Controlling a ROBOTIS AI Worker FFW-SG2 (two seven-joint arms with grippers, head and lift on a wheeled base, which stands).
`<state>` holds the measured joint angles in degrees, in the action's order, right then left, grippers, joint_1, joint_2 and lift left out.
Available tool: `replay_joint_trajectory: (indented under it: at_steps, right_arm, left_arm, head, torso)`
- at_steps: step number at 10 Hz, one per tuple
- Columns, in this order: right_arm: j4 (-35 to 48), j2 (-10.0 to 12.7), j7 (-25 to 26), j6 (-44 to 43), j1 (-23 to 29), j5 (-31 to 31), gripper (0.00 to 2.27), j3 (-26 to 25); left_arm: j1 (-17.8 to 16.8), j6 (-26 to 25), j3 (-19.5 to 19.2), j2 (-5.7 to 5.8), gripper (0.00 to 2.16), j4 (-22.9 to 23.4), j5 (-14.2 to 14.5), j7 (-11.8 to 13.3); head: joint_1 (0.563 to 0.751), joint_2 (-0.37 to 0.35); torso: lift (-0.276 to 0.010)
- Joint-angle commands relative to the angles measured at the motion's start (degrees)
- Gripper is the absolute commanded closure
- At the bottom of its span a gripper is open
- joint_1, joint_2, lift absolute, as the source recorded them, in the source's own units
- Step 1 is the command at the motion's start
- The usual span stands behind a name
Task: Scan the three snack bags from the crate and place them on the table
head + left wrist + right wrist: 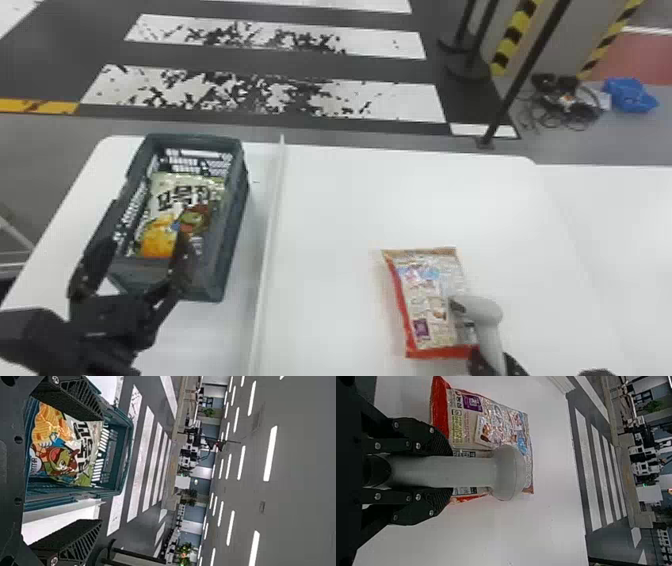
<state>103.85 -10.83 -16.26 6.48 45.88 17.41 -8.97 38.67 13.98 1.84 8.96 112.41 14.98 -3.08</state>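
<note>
A snack bag [172,200] lies in the crate [234,225] left of the divider [269,240], another bag [422,280] right.

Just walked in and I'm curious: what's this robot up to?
It's working through scanning snack bags. Its right gripper holds a grey scanner over the printed bag with red edges, which lies on the white table. Its left gripper is open and empty by the near end of the crate, where another bag lies.
</note>
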Motion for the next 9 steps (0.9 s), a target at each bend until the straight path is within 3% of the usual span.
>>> replay_joint_trajectory:
  at_steps: [1,4,7,9]
  right_arm:
    - [-0.2,-0.1,0.0,0.2,-0.2,0.0,2.19,0.0]
    - [2.1,-0.1,-0.5,0.0,0.4,1.9,2.19,-1.9]
    - [1.3,-0.4,-0.7,6.7,-7.7,1.4,2.19,-6.3]
    - [-2.8,-2.3,-1.3,12.1,-14.3,-0.2,2.19,-8.2]
  left_arm:
    - [0.0,-0.1,-0.1,0.00,0.08,-0.1,0.0,0.0]
    - [0.3,1.5,-0.3,0.00,0.08,-0.1,0.0,0.0]
    - [0.3,2.2,0.1,0.09,0.08,0.2,-0.4,0.3]
    - [-0.4,2.1,0.6,0.27,0.08,0.2,-0.7,0.6]
  head:
    - [0.695,-0.079]
    - [0.695,-0.075]
    - [0.695,-0.119]
    - [0.695,-0.164]
  torso:
    - [-0.037]
    - [-0.037]
    - [-0.037]
    - [-0.037]
